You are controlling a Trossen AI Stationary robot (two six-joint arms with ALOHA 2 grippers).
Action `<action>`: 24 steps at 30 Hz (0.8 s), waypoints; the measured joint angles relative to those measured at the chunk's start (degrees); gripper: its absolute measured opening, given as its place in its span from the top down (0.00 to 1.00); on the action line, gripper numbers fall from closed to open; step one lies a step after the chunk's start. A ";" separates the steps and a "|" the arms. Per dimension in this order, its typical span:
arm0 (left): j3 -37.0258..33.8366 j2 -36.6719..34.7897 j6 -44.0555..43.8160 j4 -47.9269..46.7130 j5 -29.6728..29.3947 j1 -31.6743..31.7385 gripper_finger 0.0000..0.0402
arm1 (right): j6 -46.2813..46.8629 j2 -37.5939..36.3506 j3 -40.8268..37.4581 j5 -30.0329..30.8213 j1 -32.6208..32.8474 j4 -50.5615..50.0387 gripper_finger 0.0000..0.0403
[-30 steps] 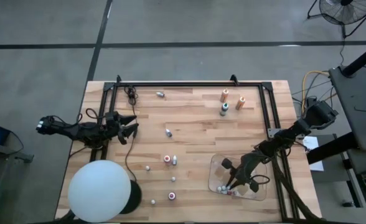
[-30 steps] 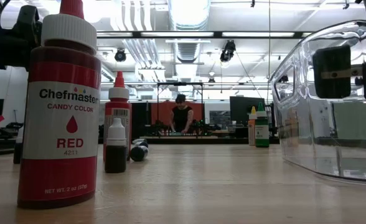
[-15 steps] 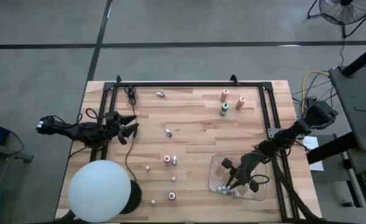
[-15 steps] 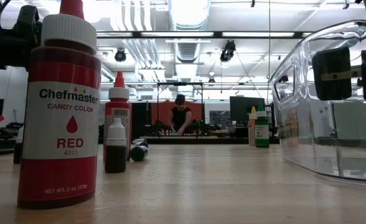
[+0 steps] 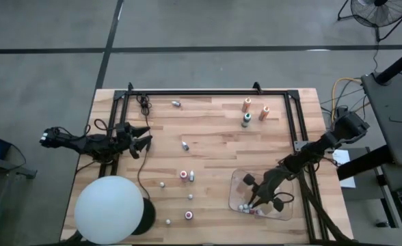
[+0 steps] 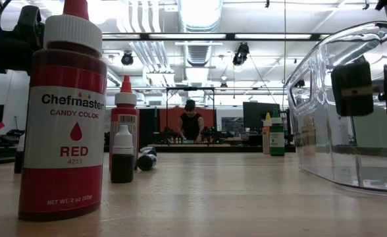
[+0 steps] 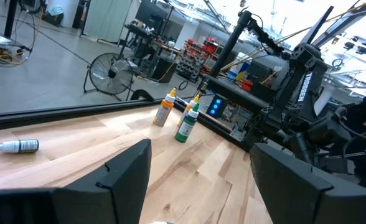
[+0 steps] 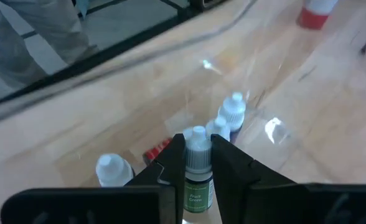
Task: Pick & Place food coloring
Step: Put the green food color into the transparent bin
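Right tool slightly lower than before, clenched on small white-capped food coloring bottle (image 8: 197, 180) inside clear plastic tray (image 5: 236, 179) near table's right front corner; left tool (image 5: 141, 137) released at left edge.

Red candy-color bottle (image 6: 62, 112): cap tip cut off by low view's top edge. Clear tray (image 6: 351, 105): right side cut off. Tabletop's loose small bottles (image 5: 189, 215): caps look white overhead.
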 joint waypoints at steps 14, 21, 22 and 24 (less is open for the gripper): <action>-0.01 -0.01 0.01 0.02 0.00 0.01 0.39 | 2.25 1.95 0.58 -0.33 0.02 0.73 0.88; -0.01 0.00 0.01 0.03 0.00 0.02 0.39 | 3.16 1.98 0.85 -0.50 0.13 0.93 0.83; -0.01 0.00 0.01 0.04 0.00 0.01 0.39 | 3.16 1.98 0.85 -0.50 0.13 0.92 0.81; 0.00 0.00 0.01 0.04 0.00 0.01 0.39 | 3.16 1.96 0.85 -0.50 0.13 0.95 0.79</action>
